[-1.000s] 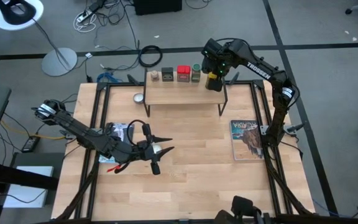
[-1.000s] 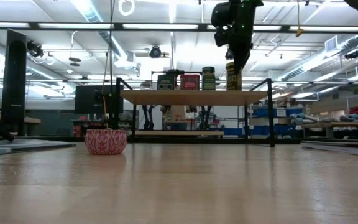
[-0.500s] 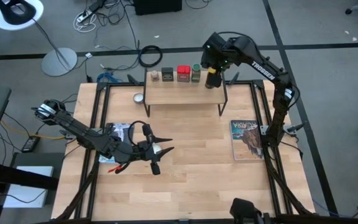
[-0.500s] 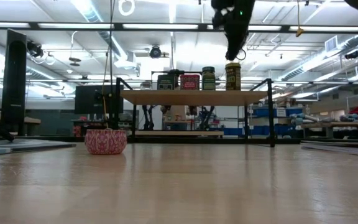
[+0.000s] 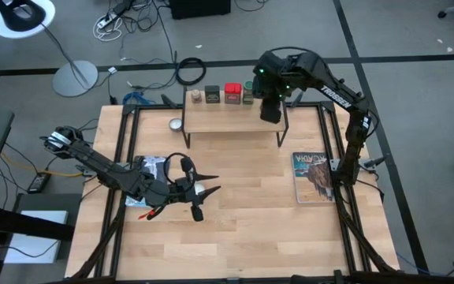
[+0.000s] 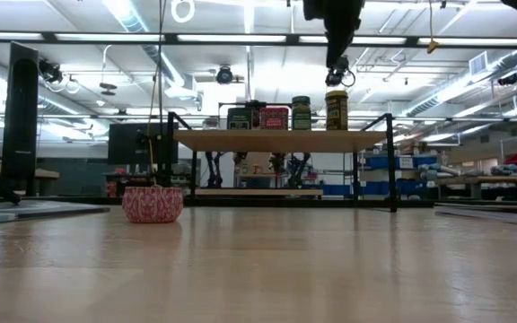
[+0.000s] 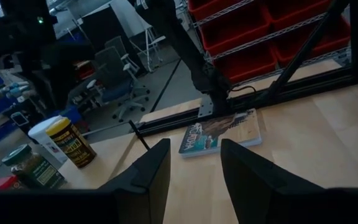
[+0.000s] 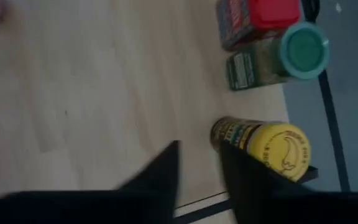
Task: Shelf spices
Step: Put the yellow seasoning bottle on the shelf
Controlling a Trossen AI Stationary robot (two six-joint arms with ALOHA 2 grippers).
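The shelf [image 6: 281, 140] [image 5: 235, 120] carries the spices in a row along its far edge: a small brownish jar [image 5: 197, 95], a black tin [image 6: 238, 118], a red tin [image 6: 275, 117], a green-capped jar [image 6: 302, 113] and a yellow jar [image 6: 337, 109] [image 8: 266, 146], all standing upright on their bases. My right gripper [image 6: 334, 76] [image 8: 201, 168] hangs above the yellow jar, pointing down, open by a narrow gap, with nothing in it. In the high view it hides that jar. My left gripper [image 5: 203, 190] [image 7: 194, 168] waits open, level over the table's left middle.
A flat book [image 5: 315, 175] [image 7: 222, 130] lies on the table near the right edge. A silver disc [image 5: 176, 124] sits left of the shelf. A red-and-white bowl [image 6: 153, 204] stands on the table. Flat printed items [image 5: 152, 168] lie under my left arm.
My right gripper has risen from around the yellow jar until it hangs clear above the jar's cap. The jar stays upright on the shelf's right end.
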